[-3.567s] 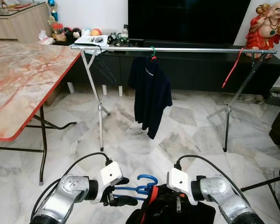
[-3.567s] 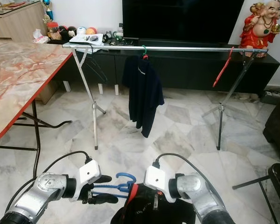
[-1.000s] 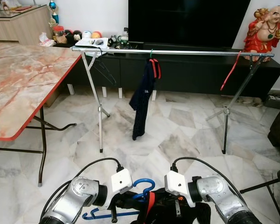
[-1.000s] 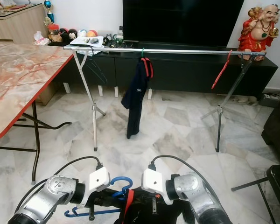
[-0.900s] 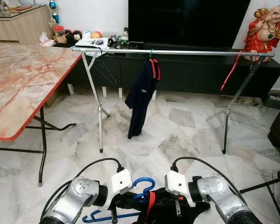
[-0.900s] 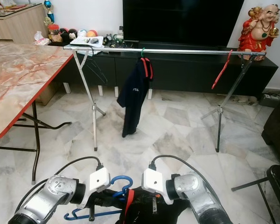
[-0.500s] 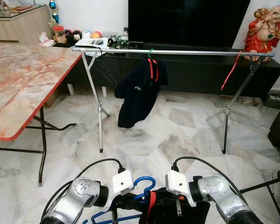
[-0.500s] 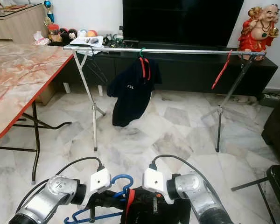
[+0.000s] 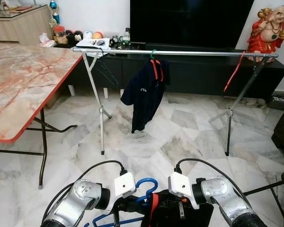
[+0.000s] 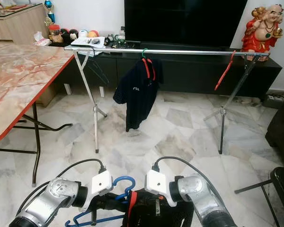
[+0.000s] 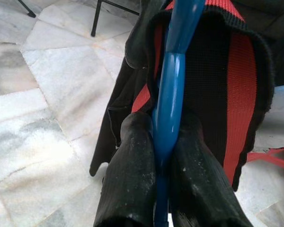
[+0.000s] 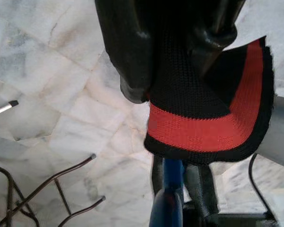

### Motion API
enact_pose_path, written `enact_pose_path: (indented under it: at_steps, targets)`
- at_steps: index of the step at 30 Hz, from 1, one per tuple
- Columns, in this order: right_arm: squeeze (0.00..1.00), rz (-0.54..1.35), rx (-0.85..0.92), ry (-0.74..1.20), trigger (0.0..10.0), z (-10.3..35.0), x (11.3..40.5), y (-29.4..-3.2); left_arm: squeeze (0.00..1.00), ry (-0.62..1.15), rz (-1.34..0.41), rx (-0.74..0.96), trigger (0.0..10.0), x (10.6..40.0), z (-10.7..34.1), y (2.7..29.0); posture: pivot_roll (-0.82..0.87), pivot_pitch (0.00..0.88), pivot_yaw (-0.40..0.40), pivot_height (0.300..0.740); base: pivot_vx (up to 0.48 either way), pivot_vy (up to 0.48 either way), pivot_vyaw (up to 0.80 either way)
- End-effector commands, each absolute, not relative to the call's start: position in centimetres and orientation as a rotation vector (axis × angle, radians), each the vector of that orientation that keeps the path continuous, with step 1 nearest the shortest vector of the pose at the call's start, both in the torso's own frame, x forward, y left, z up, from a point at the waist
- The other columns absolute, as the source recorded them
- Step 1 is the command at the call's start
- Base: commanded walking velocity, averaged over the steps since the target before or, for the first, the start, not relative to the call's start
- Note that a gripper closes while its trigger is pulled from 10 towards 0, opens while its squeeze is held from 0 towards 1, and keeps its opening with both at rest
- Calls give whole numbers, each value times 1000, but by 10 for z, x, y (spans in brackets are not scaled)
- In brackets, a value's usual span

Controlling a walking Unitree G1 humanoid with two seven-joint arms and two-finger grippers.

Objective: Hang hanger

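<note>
I've my left gripper clamped on the blue plastic hanger, my right gripper pinching its black red-trimmed shirt (well short of the silver rail); hanging remains.

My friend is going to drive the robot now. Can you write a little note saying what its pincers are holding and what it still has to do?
Left pincer: shut on the blue hanger, held low in front of the robot.
Right pincer: shut on the collar of the black shirt with red trim, which is only partly on that hanger.
Rail: across the room, in front of the TV cabinet. A dark shirt already hangs on it, with a red hanger near its right end.
Left to do: get the shirt fully onto the blue hanger, then hook the hanger on the rail.
</note>
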State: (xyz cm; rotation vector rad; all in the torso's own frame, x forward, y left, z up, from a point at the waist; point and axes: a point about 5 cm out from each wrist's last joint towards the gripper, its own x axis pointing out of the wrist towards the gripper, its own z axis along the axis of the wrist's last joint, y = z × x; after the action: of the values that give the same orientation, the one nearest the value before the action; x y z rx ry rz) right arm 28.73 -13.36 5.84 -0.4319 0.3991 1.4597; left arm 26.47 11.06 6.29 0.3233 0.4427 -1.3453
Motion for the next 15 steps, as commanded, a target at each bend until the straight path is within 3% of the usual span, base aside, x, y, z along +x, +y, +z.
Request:
enact_pose_path:
  at_steps: [1,15]
  targets:
    - [1000,1476,-427,328,10000,71,293,-126,0,430,-1300,308,0,270,67,114,113,18,-41,740,0,0,0]
    - [1000,1501,-487,365,10000,69,290,-133,0,431,-1299,311,0,270,66,113,106,6,-42,740,0,0,0]
